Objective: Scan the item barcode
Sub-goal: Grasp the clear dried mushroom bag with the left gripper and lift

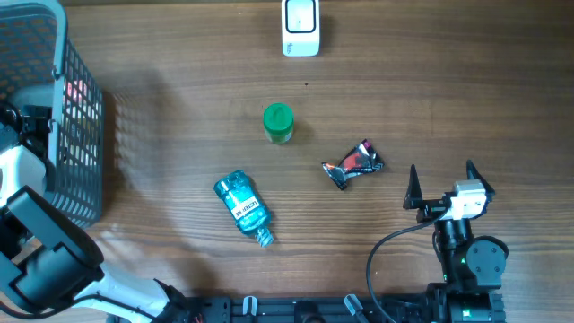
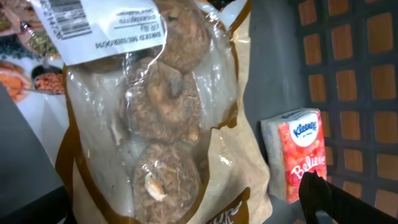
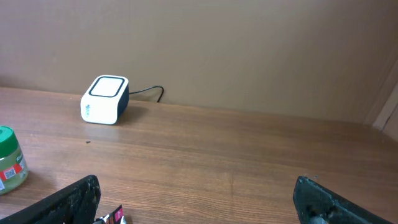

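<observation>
Wooden tabletop (image 1: 179,81) is carrying the white barcode scanner (image 1: 300,27) at its far edge. Its dark window is facing up, I think so that a label can be passed over it. Three items are lying apart from each other in the middle: a green-lidded jar (image 1: 278,123) standing upright, a small blue bottle (image 1: 243,206) lying on its side, and a crumpled snack wrapper (image 1: 352,165). They are spaced so that each can be taken alone.

At the left, the grey mesh basket (image 1: 85,135) is holding a clear bag of round dried mushrooms (image 2: 168,124) and a Kleenex tissue pack (image 2: 298,155) just beside it. The bag's barcode label (image 2: 62,18) is facing up toward the wrist camera.

The left jaws are hanging inside the basket, directly above the bag. The one finger (image 2: 318,200) I can see is standing apart from the bag, so they are looking released and are grasping nothing.

The right jaws are standing wide and empty near the front right edge, aiming toward the scanner, as if waiting.

I cannot tell if the bag is being collected for scanning or is lying there as finished. In either case it is well apart from the scanner.
</observation>
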Tool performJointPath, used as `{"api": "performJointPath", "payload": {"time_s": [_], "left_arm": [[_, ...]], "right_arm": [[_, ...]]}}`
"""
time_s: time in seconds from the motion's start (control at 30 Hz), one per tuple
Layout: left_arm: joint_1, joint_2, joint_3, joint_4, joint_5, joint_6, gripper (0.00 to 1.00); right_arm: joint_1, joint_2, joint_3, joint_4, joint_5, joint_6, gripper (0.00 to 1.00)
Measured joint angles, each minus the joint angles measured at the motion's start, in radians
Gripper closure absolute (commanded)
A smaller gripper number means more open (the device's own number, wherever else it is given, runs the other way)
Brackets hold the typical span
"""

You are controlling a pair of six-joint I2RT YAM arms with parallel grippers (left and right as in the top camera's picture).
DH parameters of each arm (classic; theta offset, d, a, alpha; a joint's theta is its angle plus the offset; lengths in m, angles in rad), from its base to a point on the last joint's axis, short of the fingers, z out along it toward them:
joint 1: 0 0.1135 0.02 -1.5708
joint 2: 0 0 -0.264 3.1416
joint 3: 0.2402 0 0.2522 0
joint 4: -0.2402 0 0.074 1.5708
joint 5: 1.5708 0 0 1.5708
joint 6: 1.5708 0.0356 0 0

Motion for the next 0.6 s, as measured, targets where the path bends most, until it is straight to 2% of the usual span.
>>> {"api": "performJointPath", "payload": {"time_s": [0.13,0.47,0.53,0.57,0.6], "left_arm": [[0.0,0.045,0.0,-0.012,-0.006,-0.02,0.0],[0.0,0.109,0.022,0.136,-0.033,-0.049,0.02],[0.0,0.12,0.027,0.161,-0.033,-0.05,0.11],[0.0,0.129,0.029,0.179,-0.034,-0.05,0.2],[0.0,0.14,0.032,0.195,-0.037,-0.05,0.38]], "right_arm": [[0.0,0.0,0.0,0.0,0.0,0.0,0.0],[0.0,0.0,0.0,0.0,0.0,0.0,0.01],[0.0,0.0,0.0,0.0,0.0,0.0,0.0],[0.0,0.0,0.0,0.0,0.0,0.0,0.0],[0.0,0.0,0.0,0.0,0.0,0.0,0.0]]}}
